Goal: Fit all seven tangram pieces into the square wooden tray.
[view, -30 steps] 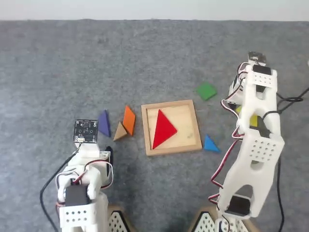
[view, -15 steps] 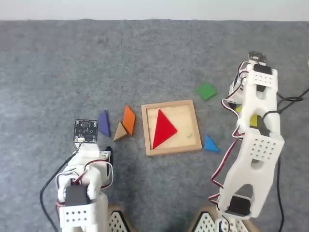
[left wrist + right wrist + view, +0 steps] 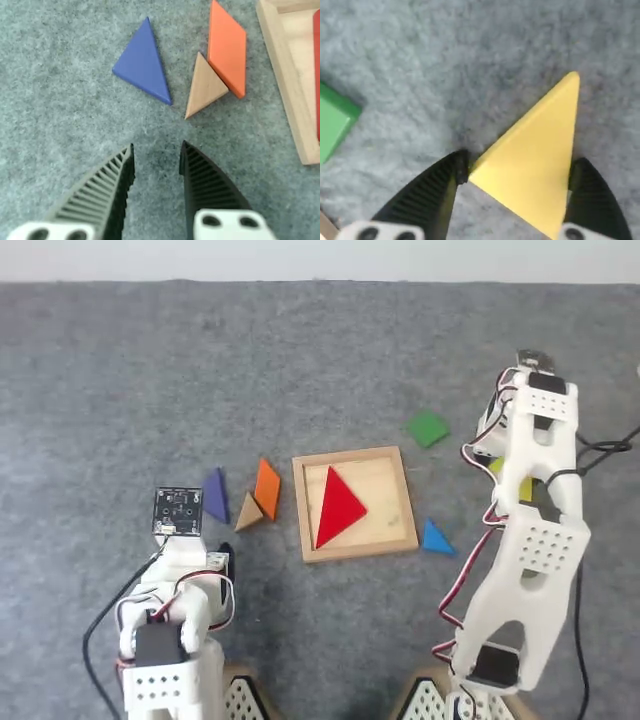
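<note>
The square wooden tray (image 3: 402, 502) lies mid-table with a red triangle (image 3: 338, 507) inside. To its left are an orange parallelogram (image 3: 267, 488), a tan triangle (image 3: 248, 511) and a blue-violet triangle (image 3: 215, 496). My left gripper (image 3: 157, 146) hovers open over bare carpet just short of the tan triangle (image 3: 204, 87). A green square (image 3: 428, 428) and a small blue triangle (image 3: 435, 538) lie right of the tray. The yellow triangle (image 3: 535, 160) rests on the carpet with my right gripper (image 3: 517, 170) wide open and closing around it, a finger on each side. In the high view it is mostly under the right arm.
Grey carpet covers the table. The tray's rim (image 3: 282, 80) runs beside the orange parallelogram (image 3: 227, 47). The green square (image 3: 332, 122) sits a short way from the right gripper. The right arm's white body (image 3: 530, 540) stretches over the table's right side.
The right arm has shifted very slightly at its wrist. The left arm and all pieces stay where they were.
</note>
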